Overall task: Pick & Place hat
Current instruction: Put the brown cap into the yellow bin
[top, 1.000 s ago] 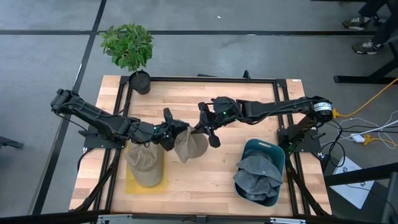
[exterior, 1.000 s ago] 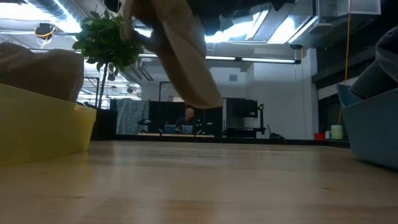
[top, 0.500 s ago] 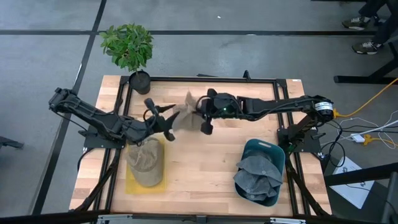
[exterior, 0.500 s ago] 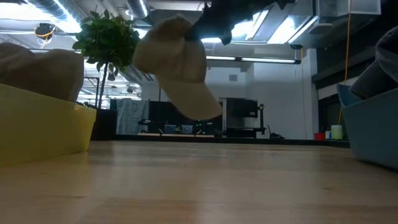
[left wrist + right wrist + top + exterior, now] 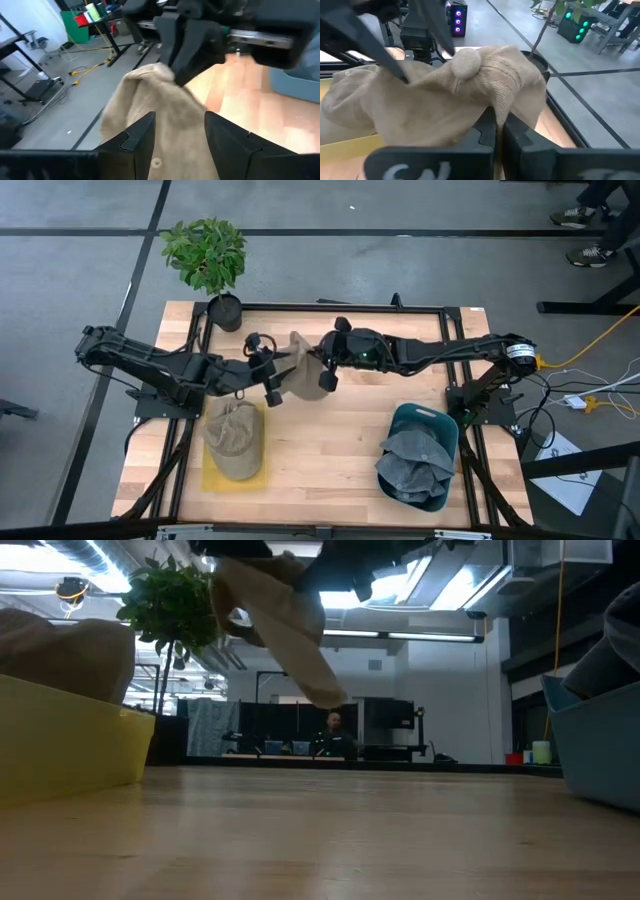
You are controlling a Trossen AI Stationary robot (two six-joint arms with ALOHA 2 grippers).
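My right end effector (image 5: 325, 370) pinches the tan hat (image 5: 300, 366) above the counter's (image 5: 330, 450) back middle; my left end effector (image 5: 268, 370), fingers partly open, sits just beside it. Bare wood lies open ahead, between the yellow tray (image 5: 212, 476) and blue bin (image 5: 445, 425). A potted plant (image 5: 207, 255) marks the far-left corner

The tan hat (image 5: 470, 85) pinched in the right gripper (image 5: 495, 131) is soft, ribbed, matt cloth. The gripper's fingers (image 5: 485, 135) look like smooth dark plastic. Beneath them the table (image 5: 330, 450) is pale wood with a faint sheen, edged by a matt black metal frame (image 5: 330, 307).
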